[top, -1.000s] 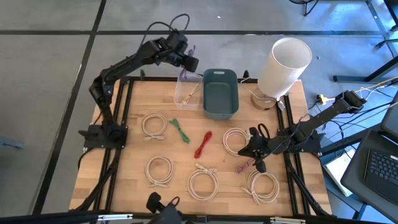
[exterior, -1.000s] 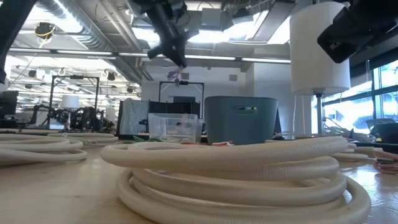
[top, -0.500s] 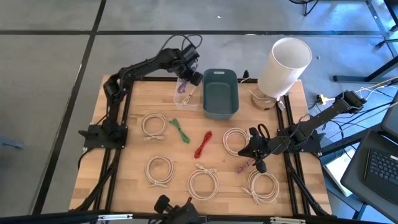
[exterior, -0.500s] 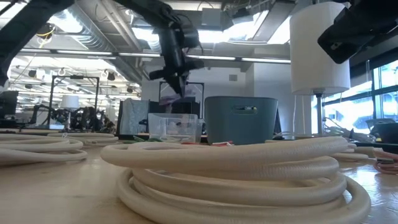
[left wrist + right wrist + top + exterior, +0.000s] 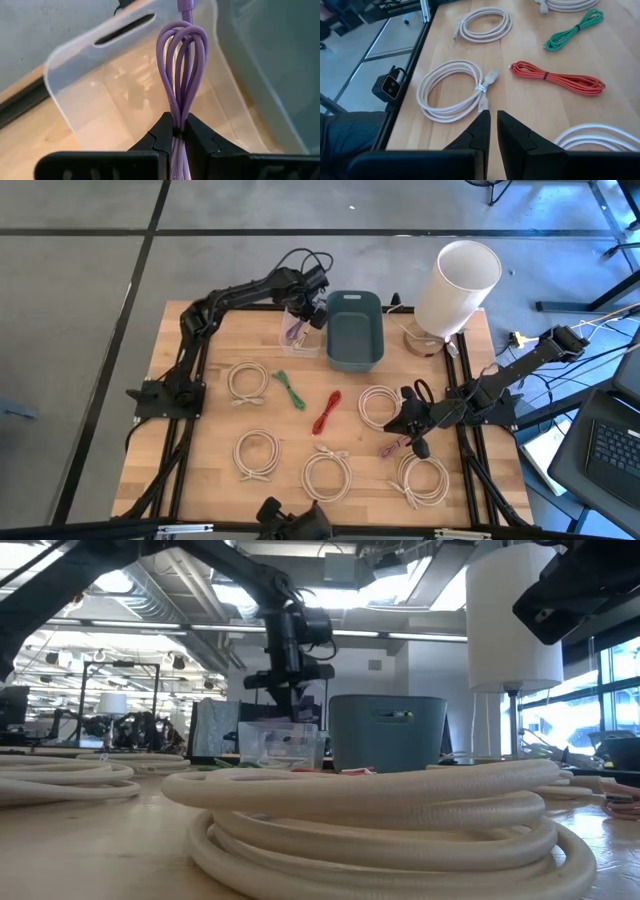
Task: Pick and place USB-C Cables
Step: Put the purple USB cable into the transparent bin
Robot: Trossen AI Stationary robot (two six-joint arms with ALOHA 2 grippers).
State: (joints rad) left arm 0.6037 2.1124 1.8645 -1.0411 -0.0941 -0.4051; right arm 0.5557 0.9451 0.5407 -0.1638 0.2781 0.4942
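Note:
My left gripper [image 5: 298, 320] hangs over the clear plastic bin [image 5: 300, 332] at the table's far edge, shut on a purple cable bundle [image 5: 182, 70]. In the low view the left gripper [image 5: 284, 695] stands just above the clear bin [image 5: 283, 745]. My right gripper [image 5: 402, 423] waits shut above the table's right part, touching nothing, beside a cream coil [image 5: 378, 405]. More cream coils [image 5: 248, 380], [image 5: 257, 453], [image 5: 327, 475] lie flat on the wood, as do a green bundle [image 5: 290, 388], a red bundle [image 5: 327, 412] and a pinkish bundle [image 5: 392, 448]. My left gripper pinches the purple bundle across its several strands [image 5: 180, 127], between its two fingers. The fingers come from above, pointing down into the clear bin. The bundle's looped end [image 5: 183, 37] sticks out beyond the fingertips, hanging toward the bin's floor; whether it touches the floor I cannot tell.
A grey-blue bin [image 5: 354, 330] stands right beside the clear one. A tall white cylinder [image 5: 455, 288] rises at the far right corner. Another cream coil [image 5: 422, 478] lies at the near right; one coil [image 5: 380, 810] fills the low view's foreground.
My left gripper has carried the purple bundle from beyond the table's far edge toward the near edge and down, tipping until its fingers point down over the clear bin. It has stayed shut on the bundle. The right arm has kept still.

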